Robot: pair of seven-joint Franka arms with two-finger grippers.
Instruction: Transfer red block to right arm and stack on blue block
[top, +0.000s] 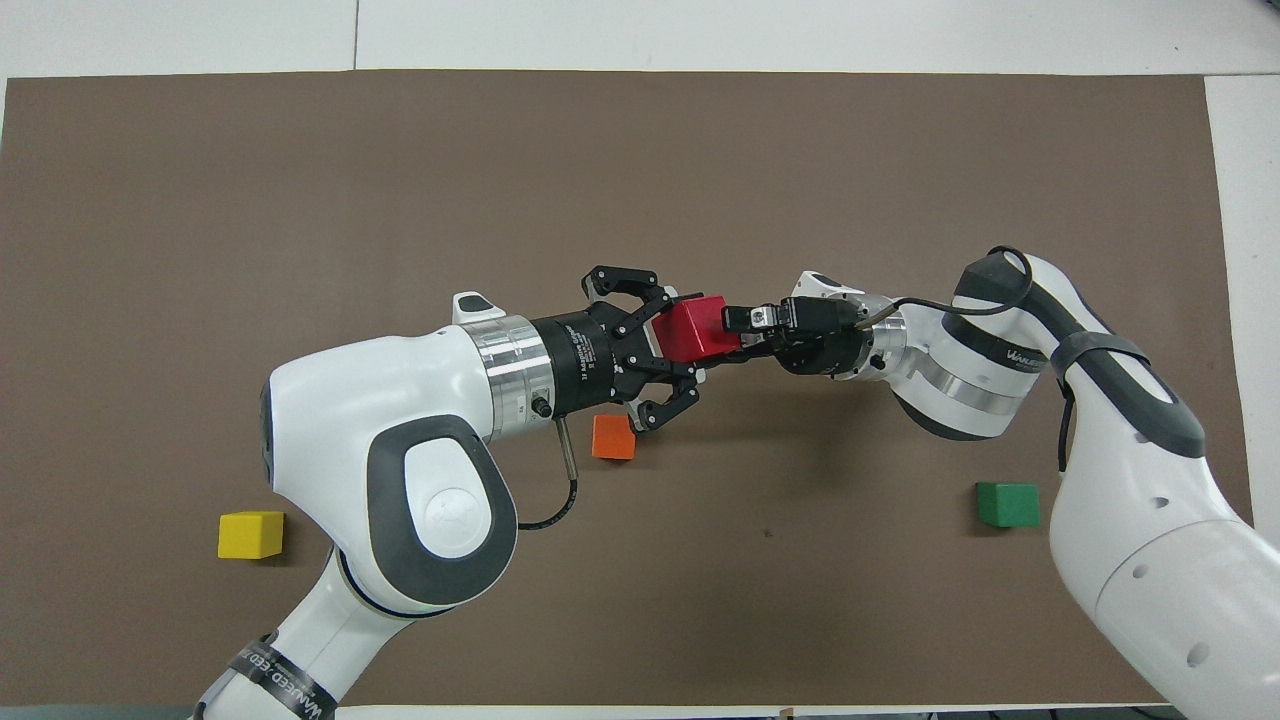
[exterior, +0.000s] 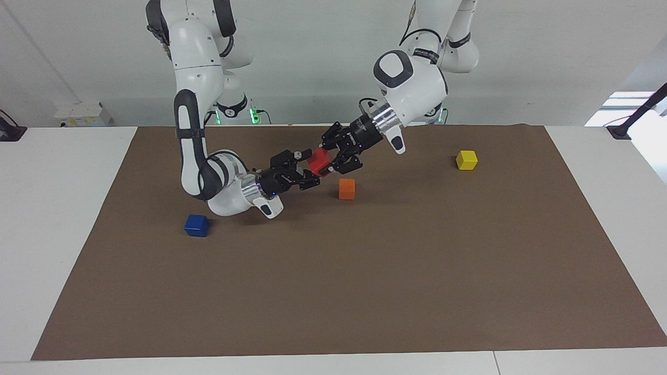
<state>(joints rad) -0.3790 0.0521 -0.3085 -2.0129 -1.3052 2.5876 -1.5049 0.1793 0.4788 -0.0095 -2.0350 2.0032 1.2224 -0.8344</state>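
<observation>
The red block (exterior: 319, 162) is held up in the air between the two grippers, over the mat near the orange cube. My right gripper (exterior: 311, 169) is closing on it from the right arm's end; it also shows in the overhead view (top: 738, 330) at the red block (top: 700, 325). My left gripper (exterior: 336, 156) stands at the block's other end with its fingers closed on it, as the overhead view (top: 678, 346) shows. The blue block (exterior: 196, 225) sits on the mat beside the right arm's elbow. It is hidden under that arm in the overhead view.
An orange cube (exterior: 346, 188) (top: 613, 437) lies just below the grippers. A yellow cube (exterior: 466, 160) (top: 250, 534) sits toward the left arm's end. A green cube (top: 1007, 504) lies close to the right arm. All rest on a brown mat (exterior: 365, 286).
</observation>
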